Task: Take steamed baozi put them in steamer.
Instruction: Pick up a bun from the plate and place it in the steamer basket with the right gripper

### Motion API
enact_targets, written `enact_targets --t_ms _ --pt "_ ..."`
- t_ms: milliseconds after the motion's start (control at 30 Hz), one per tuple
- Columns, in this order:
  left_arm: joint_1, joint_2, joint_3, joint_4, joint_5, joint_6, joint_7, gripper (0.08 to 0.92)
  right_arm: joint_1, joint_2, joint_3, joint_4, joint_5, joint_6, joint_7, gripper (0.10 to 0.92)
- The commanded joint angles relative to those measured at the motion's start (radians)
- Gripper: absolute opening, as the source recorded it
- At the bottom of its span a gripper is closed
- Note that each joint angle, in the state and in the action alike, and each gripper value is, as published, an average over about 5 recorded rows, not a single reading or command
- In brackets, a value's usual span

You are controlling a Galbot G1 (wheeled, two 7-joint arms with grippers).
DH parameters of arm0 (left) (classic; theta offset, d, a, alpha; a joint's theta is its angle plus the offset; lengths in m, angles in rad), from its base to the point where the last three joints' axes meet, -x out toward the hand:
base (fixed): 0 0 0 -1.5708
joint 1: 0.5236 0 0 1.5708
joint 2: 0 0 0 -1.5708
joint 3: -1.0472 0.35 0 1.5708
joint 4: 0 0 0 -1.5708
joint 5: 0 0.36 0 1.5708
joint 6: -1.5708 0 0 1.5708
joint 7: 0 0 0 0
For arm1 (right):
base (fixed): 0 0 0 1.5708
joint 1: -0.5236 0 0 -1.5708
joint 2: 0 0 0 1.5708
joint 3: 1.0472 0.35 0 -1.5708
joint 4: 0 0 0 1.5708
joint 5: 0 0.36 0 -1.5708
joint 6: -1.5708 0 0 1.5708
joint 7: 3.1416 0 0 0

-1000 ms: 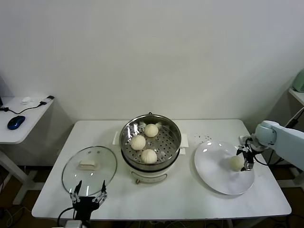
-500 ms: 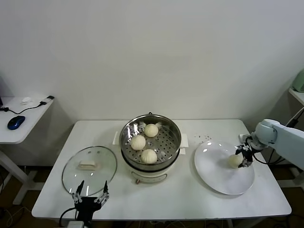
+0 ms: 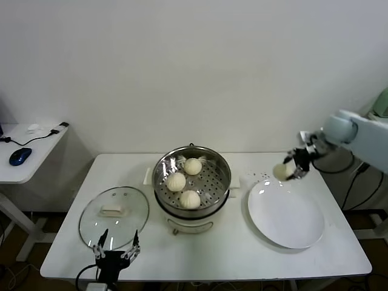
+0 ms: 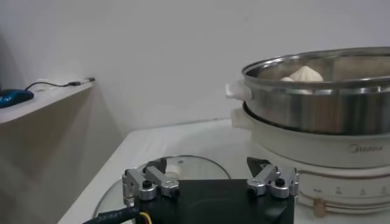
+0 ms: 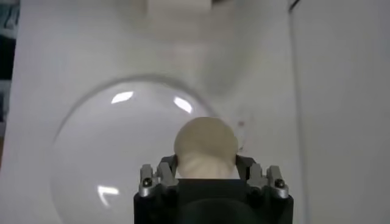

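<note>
The steel steamer (image 3: 192,182) stands mid-table on its cream base and holds three baozi: one at the back (image 3: 193,166), one at the left (image 3: 176,181) and one at the front (image 3: 190,199). My right gripper (image 3: 285,171) is shut on the fourth baozi (image 3: 280,171) and holds it in the air above the far edge of the white plate (image 3: 286,213), right of the steamer. In the right wrist view the baozi (image 5: 205,143) sits between the fingers with the plate (image 5: 122,164) below. My left gripper (image 3: 114,247) is open and idle at the table's front left.
A glass lid (image 3: 114,210) with a white handle lies left of the steamer, just behind my left gripper; it also shows in the left wrist view (image 4: 170,176). A side desk (image 3: 27,151) with a blue mouse (image 3: 20,156) stands at the far left.
My right gripper has lifted the baozi off the plate and carried it up and leftward toward the steamer. The plate now lies bare. The left arm has not moved.
</note>
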State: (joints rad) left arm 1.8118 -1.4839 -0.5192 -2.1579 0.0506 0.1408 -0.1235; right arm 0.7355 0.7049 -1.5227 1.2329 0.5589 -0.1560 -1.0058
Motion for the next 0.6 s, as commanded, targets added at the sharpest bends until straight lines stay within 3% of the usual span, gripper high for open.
enact_targets --t_ms 33,200,600 --pt "0.000 0.003 0.000 -0.005 0.001 0.001 0.001 0.823 0.323 0.226 -0.126 0.242 0.421 -0.114 0.075 0.645" --pt "0.002 0.008 -0.003 -0.007 0.000 0.000 0.000 0.823 0.182 0.306 -0.092 0.284 0.413 -0.177 0.169 0.645" --pt "0.003 0.016 -0.014 -0.004 -0.006 -0.001 0.000 0.823 -0.079 0.331 -0.065 0.151 0.195 -0.215 0.235 0.645"
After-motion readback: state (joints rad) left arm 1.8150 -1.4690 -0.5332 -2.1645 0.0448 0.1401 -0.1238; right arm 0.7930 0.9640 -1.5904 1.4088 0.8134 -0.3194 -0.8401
